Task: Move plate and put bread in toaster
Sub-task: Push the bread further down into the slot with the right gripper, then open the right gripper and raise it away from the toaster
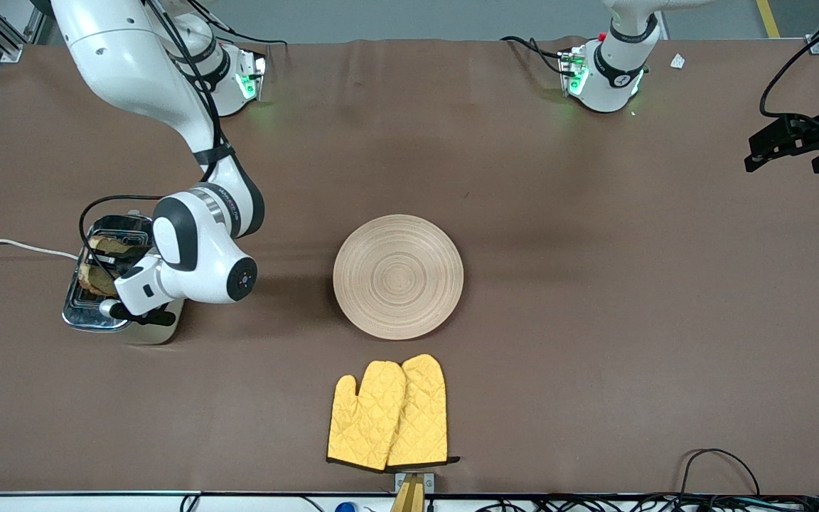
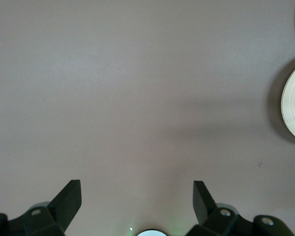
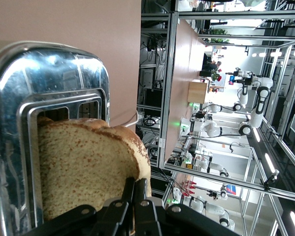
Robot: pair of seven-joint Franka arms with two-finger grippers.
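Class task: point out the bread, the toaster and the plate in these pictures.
bread (image 3: 83,167): right wrist view, on its speckled face.
toaster (image 3: 49,73): right wrist view, on its chrome top.
plate (image 1: 398,276): front view, on its grooved centre.

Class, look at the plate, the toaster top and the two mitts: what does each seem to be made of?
Plate: probably wood, matte pale beige with concentric ring grooves. Toaster top: polished metal, likely chrome, mirroring its surroundings. Oven mitts: quilted yellow fabric with diamond stitching and dark edging.
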